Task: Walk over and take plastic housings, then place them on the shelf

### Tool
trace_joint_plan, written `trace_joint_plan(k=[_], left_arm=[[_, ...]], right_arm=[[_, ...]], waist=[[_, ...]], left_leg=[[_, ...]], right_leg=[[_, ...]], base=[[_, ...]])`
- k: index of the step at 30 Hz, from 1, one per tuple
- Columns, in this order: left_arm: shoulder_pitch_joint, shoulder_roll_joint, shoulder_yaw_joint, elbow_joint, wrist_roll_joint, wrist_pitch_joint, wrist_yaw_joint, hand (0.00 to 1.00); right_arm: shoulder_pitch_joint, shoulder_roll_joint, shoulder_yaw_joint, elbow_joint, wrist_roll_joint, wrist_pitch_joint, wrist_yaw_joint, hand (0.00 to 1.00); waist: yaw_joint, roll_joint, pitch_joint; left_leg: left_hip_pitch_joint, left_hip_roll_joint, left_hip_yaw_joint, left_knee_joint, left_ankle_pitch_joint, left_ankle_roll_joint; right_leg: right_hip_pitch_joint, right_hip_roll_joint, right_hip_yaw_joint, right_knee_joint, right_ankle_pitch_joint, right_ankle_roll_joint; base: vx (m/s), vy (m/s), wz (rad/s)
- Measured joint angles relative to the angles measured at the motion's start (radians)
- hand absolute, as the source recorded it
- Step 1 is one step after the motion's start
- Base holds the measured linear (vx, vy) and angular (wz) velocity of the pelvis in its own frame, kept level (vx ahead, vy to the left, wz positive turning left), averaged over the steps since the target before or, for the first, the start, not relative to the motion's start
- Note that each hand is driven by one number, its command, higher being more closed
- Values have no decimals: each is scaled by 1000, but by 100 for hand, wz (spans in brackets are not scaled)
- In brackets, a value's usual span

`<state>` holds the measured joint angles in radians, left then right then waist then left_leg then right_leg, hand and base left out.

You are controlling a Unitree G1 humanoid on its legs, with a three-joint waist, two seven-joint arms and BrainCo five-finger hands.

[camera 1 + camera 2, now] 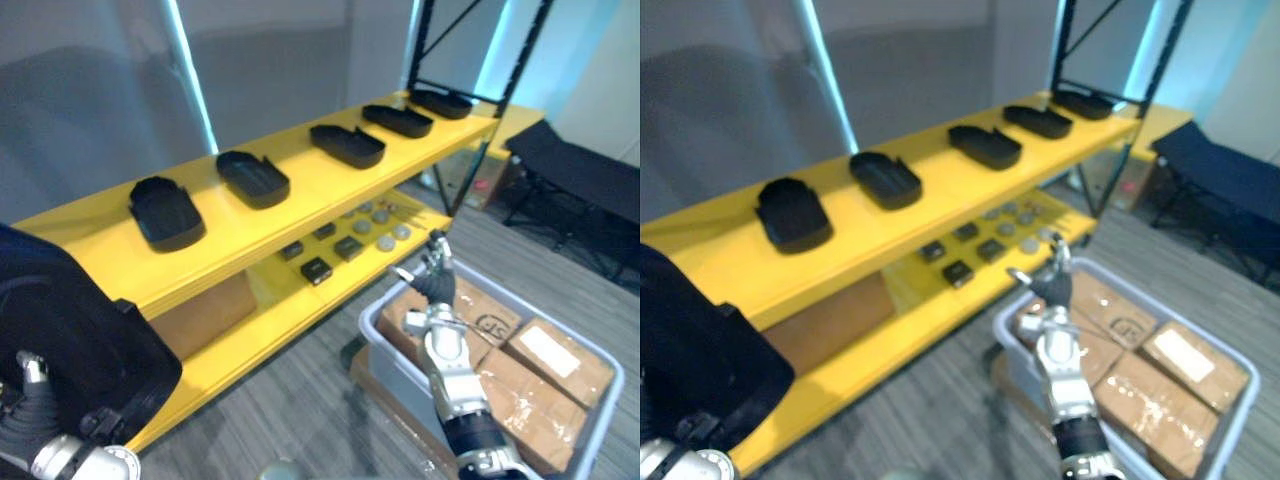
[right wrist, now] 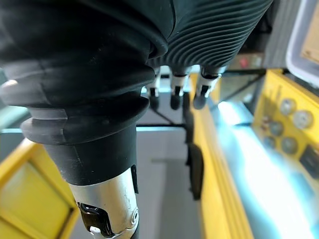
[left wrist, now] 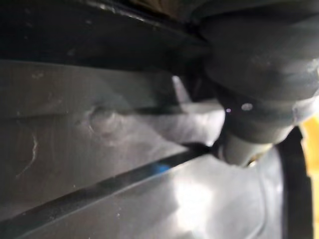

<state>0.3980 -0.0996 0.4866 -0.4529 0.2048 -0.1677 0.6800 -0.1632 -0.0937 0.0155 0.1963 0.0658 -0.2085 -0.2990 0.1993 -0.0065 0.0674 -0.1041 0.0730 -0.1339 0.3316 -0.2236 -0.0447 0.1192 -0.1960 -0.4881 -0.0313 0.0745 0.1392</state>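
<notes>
A large black plastic housing is at the lower left, against the left robot hand, which probably carries it; its grip cannot be told. Five more black plastic housings lie in a row on the top board of the yellow metal shelf. The right robot hand is empty with straight fingers, above the grey plastic bin of brown cardboard boxes.

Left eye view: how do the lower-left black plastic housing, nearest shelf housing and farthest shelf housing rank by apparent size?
Lower-left black plastic housing
Nearest shelf housing
Farthest shelf housing
Camera nearness may explain it.
</notes>
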Motion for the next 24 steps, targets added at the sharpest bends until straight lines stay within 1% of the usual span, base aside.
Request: trace_joint_plan(k=[1,2,3,6,7,8,9,10,11,12,13,14,15,16,17,19,22,24], left_arm=[[-29,7,-4,0,2,2,0,100],[-39,10,1,-2,2,3,2,100],[-55,13,13,-9,3,6,1,100],[-99,26,-4,-22,12,10,-14,100],[-133,27,-27,-22,14,13,-24,100],[-164,27,-44,-26,17,16,-34,100],[-178,28,-53,-28,20,16,-35,100],[-205,41,-82,-28,23,17,-37,100],[-234,62,-116,-28,40,17,-50,100],[-251,74,-126,-28,42,17,-59,100],[-269,99,-161,-28,42,15,-70,100],[-281,117,-188,-28,43,14,-77,100],[-284,124,-193,-28,43,12,-78,100],[-286,131,-198,-28,41,8,-87,100],[-289,129,-198,-28,40,4,-97,100],[-293,129,-207,-28,40,2,-107,100],[-299,128,-222,-28,38,1,-110,100],[-302,122,-224,-28,33,-3,-110,100]], right_arm=[[20,-7,-33,-33,0,0,-1,0],[23,-9,-37,-42,0,0,-2,0],[26,-4,-30,-66,-2,0,1,0],[48,14,-43,-107,-23,0,10,0],[60,18,-58,-117,-31,0,13,0],[67,21,-74,-119,-42,0,15,0],[69,21,-80,-123,-42,0,14,0],[82,24,-93,-147,-43,0,15,0],[96,25,-114,-171,-48,-1,15,0],[101,26,-128,-180,-50,-1,15,0],[97,27,-150,-186,-51,-1,16,0],[97,27,-161,-194,-50,-5,17,0],[95,27,-163,-198,-50,-8,17,0],[87,27,-163,-214,-49,-11,18,0],[64,25,-164,-230,-48,-13,18,0],[30,17,-165,-233,-49,-14,18,0],[12,16,-162,-245,-48,-14,20,0],[10,20,-161,-266,-43,-16,20,0]], waist=[[1,-9,10],[4,-15,14],[8,-25,20],[2,-48,29],[0,-57,35],[-8,-65,40],[-14,-66,46],[-31,-66,49],[-50,-67,52],[-51,-67,55],[-50,-68,67],[-51,-73,73],[-51,-79,76],[-49,-86,88],[-50,-77,112],[-52,-65,139],[-51,-51,164],[-54,-47,174]], left_leg=[[-1,26,116,2,-2,10],[2,26,133,-1,-2,10],[1,15,137,-8,0,4],[-3,-16,110,-28,17,-20],[-2,-33,93,-44,28,-21],[-7,-51,64,-53,38,-20],[-10,-58,52,-55,41,-21],[-33,-74,11,-54,52,-19],[-49,-83,-13,-60,74,-21],[-57,-85,-21,-67,86,-22],[-61,-84,-25,-76,103,-22],[-70,-87,-31,-76,106,-23],[-75,-90,-36,-75,107,-24],[-87,-93,-40,-74,112,-32],[-98,-84,-44,-72,119,-43],[-114,-66,-46,-69,124,-53],[-128,-39,-45,-67,133,-67],[-124,-27,-44,-57,131,-70]], right_leg=[[4,-12,-13,5,0,2],[2,-16,-7,5,1,3],[1,-26,-6,1,2,5],[11,-51,-43,8,-4,16],[17,-70,-71,27,-15,26],[17,-87,-90,62,-44,24],[15,-96,-83,87,-63,20],[-4,-103,-17,138,-107,-16],[-29,-104,96,181,-123,-36],[-44,-102,157,205,-125,-33],[-71,-98,255,257,-138,-18],[-86,-98,298,287,-171,-10],[-83,-101,300,290,-185,-10],[-84,-102,293,281,-201,10],[-84,-92,288,268,-207,18],[-83,-73,267,239,-211,25],[-72,-43,264,190,-211,26],[-49,-29,263,161,-210,27]], base=[[-19,59,46],[0,97,14],[6,103,0],[57,93,37],[107,96,79],[93,83,84],[91,112,103],[90,137,124],[90,137,130],[84,100,105],[47,23,69],[54,6,52],[29,-79,33],[22,-108,16],[4,-121,7],[-45,-126,-2],[-55,-138,-6],[-34,-79,-6]])
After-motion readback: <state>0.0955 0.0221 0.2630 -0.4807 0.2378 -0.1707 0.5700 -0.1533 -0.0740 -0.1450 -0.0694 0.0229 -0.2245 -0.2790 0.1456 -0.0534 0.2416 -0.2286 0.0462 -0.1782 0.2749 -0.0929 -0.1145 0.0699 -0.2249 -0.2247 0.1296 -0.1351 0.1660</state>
